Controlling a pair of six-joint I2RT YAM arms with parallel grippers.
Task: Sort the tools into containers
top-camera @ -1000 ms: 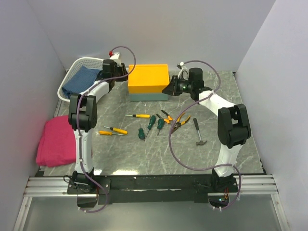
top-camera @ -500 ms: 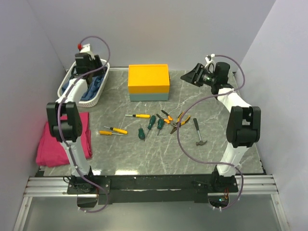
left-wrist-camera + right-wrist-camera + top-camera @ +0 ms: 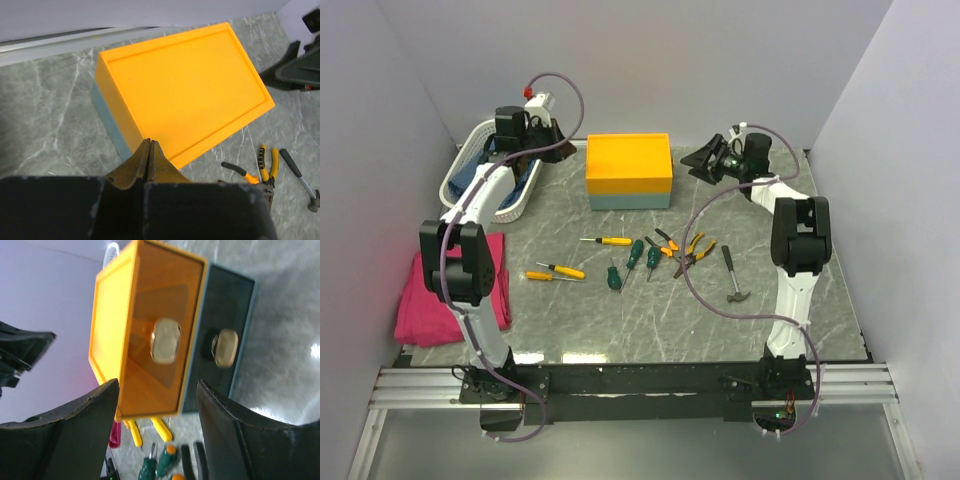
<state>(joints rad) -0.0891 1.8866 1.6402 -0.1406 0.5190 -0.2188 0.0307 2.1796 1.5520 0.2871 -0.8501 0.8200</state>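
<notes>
The box (image 3: 628, 170), yellow-orange on top with a blue-grey base, stands at the back middle. My left gripper (image 3: 563, 152) hovers at its left end, shut and empty; the left wrist view shows my left gripper (image 3: 150, 146) over the near corner of the box (image 3: 185, 90). My right gripper (image 3: 692, 162) hangs open off the right end, and the right wrist view frames the box (image 3: 145, 350) between my right gripper's (image 3: 159, 385) spread fingers. On the table lie yellow screwdrivers (image 3: 606, 241), green screwdrivers (image 3: 635, 254), pliers (image 3: 696, 250) and a hammer (image 3: 734, 277). The white basket (image 3: 455, 185) sits back left.
A blue cloth (image 3: 498, 185) fills the basket. A folded pink cloth (image 3: 435, 295) lies at the left edge beside my left arm. Walls close in on the left, back and right. Two round knobs (image 3: 165, 340) show on the box's right end.
My left gripper swung from over the basket to the box's left end and shut. My right gripper came down and left toward the box's right end, jaws staying wide.
</notes>
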